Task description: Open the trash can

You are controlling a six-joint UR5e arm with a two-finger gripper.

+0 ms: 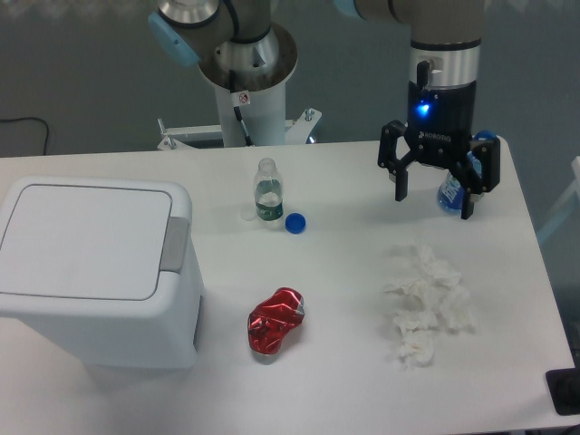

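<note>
Robotics lab: pedestal-mounted arm (pixel 237 54), white test table (pixel 353 299).

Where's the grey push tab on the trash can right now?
The grey push tab sits on the right edge of the trash can lid, image left, facing the crushed red can.

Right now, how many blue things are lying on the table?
2. A blue bottle cap lies just right of the clear bottle. Another blue thing sits behind the hand, partly hidden, so I cannot tell what it is.
</note>
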